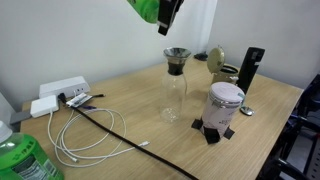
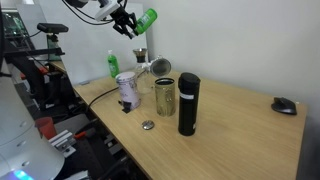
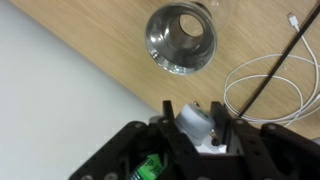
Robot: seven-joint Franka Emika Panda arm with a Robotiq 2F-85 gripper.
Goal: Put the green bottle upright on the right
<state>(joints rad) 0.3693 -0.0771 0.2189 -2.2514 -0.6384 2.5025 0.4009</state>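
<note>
My gripper (image 1: 168,12) is high above the table and shut on the green bottle (image 1: 146,8), which is held tilted in the air. It also shows in an exterior view (image 2: 147,19), with the gripper (image 2: 128,22) beside it. In the wrist view the bottle's pale cap (image 3: 197,124) sits between the gripper's fingers (image 3: 196,110), and a bit of the green label shows lower down. The glass carafe (image 3: 182,38) stands on the table directly below.
On the wooden table stand the glass carafe (image 1: 175,85), a white canister (image 1: 225,104), a black flask (image 1: 250,68) and a metal cylinder (image 2: 164,95). A larger translucent green bottle (image 1: 22,160), a power strip (image 1: 60,92) and white cables (image 1: 85,135) lie at one end.
</note>
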